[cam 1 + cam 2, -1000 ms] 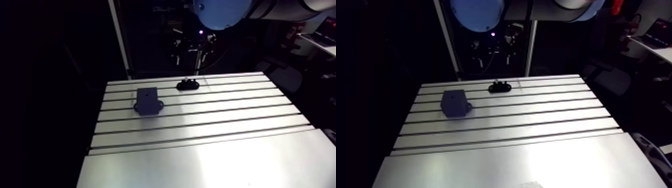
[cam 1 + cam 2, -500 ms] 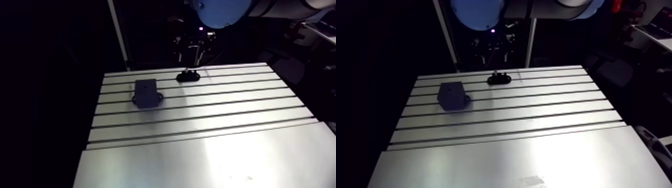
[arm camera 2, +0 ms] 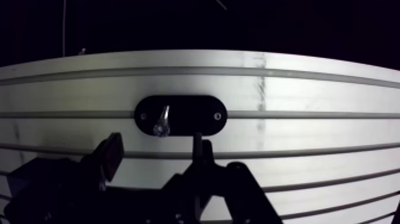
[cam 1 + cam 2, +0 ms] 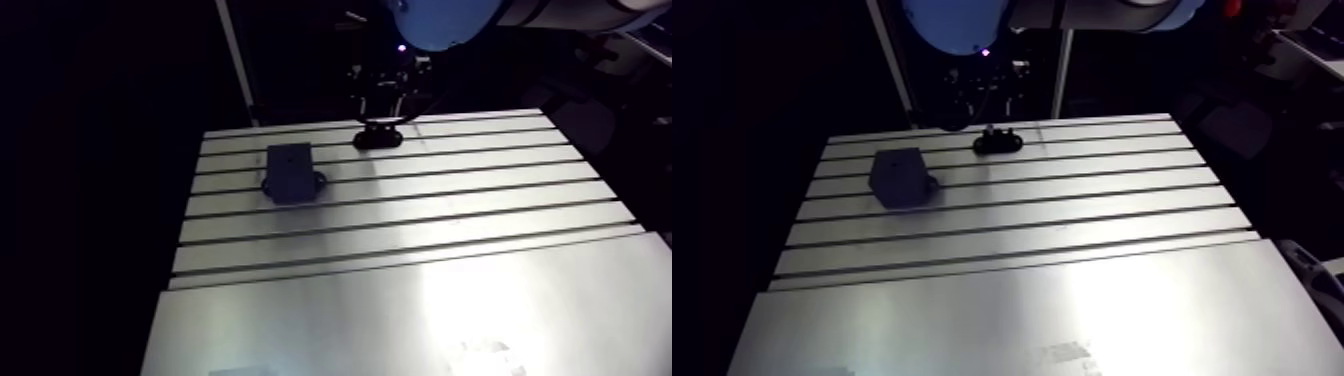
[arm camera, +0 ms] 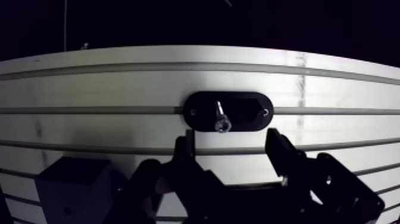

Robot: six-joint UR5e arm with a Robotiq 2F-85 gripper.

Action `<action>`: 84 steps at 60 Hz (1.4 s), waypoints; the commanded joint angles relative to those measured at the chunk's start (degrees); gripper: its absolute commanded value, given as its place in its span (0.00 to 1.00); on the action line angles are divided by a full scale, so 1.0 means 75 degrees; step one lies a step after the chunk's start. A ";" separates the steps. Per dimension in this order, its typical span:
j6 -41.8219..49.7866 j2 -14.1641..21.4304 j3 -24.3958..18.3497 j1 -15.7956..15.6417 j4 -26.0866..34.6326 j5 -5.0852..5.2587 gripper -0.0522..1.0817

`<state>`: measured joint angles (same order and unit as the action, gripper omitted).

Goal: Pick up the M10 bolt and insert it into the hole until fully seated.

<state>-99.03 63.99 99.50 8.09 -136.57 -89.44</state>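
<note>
the tool (image 5: 229, 145) is hovering open beside the bolt (image 5: 221, 118), which a black holder (image 5: 253, 111) is propping upright for grasping.

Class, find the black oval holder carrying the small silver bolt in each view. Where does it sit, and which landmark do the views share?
Arm view: the black oval holder sits near the far edge of the slotted aluminium table, under the wrist.
Wrist view: the holder lies just ahead of the open gripper, with the silver bolt rising from it.
Shared landmark: the dark grey block, beside the holder in both.
</note>
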 commanded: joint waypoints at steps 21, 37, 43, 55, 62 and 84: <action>0.0027 -0.0251 -0.0019 0.0011 -0.0032 -0.0010 0.35; 0.0038 -0.0412 -0.0031 0.0023 -0.0114 -0.0010 0.38; 0.0038 -0.0465 -0.0031 0.0023 -0.0126 0.0002 0.38; 0.0038 -0.0477 -0.0031 0.0023 -0.0126 0.0002 0.41; 0.0038 -0.0477 -0.0021 0.0023 -0.0116 0.0002 0.41; 0.0038 -0.0488 -0.0031 0.0023 -0.0126 0.0002 0.44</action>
<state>-98.74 60.41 99.29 8.26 -137.51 -89.42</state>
